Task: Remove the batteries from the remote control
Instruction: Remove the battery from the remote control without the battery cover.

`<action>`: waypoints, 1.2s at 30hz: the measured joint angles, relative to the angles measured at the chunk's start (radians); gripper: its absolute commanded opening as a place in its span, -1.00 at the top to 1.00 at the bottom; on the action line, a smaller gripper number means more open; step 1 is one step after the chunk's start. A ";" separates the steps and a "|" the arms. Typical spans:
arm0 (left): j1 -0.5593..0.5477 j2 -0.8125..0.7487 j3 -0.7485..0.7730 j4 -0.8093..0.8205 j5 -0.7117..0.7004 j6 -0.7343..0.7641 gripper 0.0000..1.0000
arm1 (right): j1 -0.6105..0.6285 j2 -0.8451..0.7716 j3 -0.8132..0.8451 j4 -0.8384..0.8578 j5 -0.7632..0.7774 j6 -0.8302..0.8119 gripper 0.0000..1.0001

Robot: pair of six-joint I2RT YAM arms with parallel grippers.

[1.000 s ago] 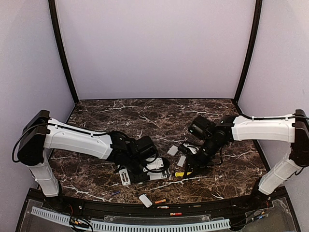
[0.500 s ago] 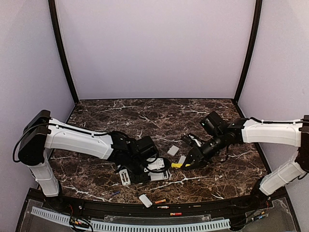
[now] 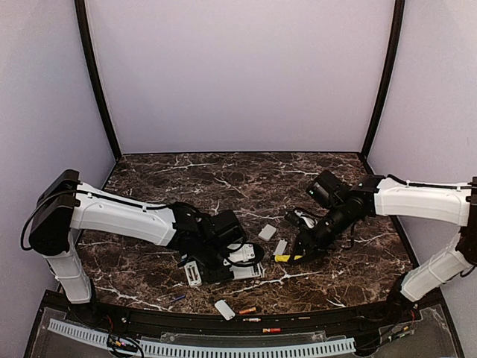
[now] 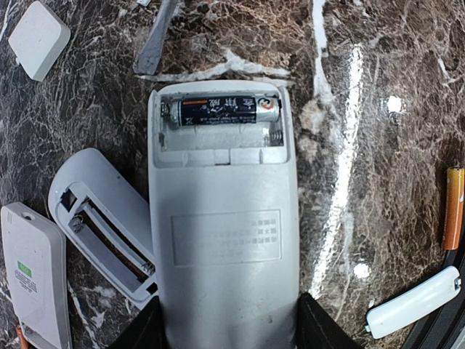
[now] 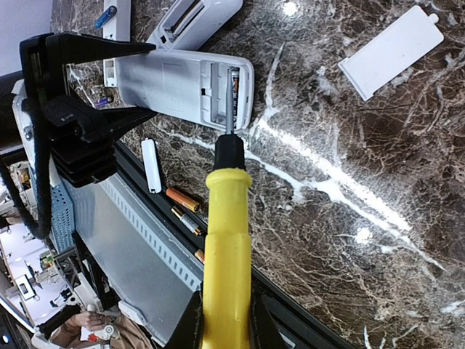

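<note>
My left gripper (image 4: 227, 329) is shut on a grey-white remote (image 4: 221, 240) that lies back up on the table, also seen in the top view (image 3: 246, 270). Its compartment is open, with one dark, orange-banded battery (image 4: 218, 111) in the far slot and the near slot empty. My right gripper (image 5: 224, 320) is shut on the yellow-handled screwdriver (image 5: 225, 233). Its blade (image 4: 156, 40) points at the compartment end of the remote (image 5: 182, 87), just beyond the remote's edge. Loose batteries (image 5: 182, 198) lie by the table's front edge, one of them orange (image 3: 247, 309).
Two other opened remotes (image 4: 102, 218) (image 4: 33, 276) lie left of the held one. White covers lie scattered (image 3: 267, 232) (image 3: 280, 247) (image 3: 223, 309). An orange battery (image 4: 453, 207) and a cover (image 4: 414, 311) lie right of the remote. A black rail (image 3: 298, 317) edges the table front.
My right gripper with the screwdriver has moved away from the front edge and then slightly right, staying near the remote's open end. The left arm and remote have not moved.
</note>
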 measured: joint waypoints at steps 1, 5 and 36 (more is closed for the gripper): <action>0.000 0.000 0.000 0.000 0.000 0.000 0.67 | 0.009 0.000 0.009 -0.011 0.009 -0.002 1.00; 0.000 0.000 0.000 0.000 0.000 0.000 0.67 | 0.034 0.008 0.033 -0.041 0.036 -0.007 1.00; 0.000 0.004 0.005 -0.011 0.001 -0.012 0.68 | 0.131 0.215 0.199 -0.159 0.099 -0.044 1.00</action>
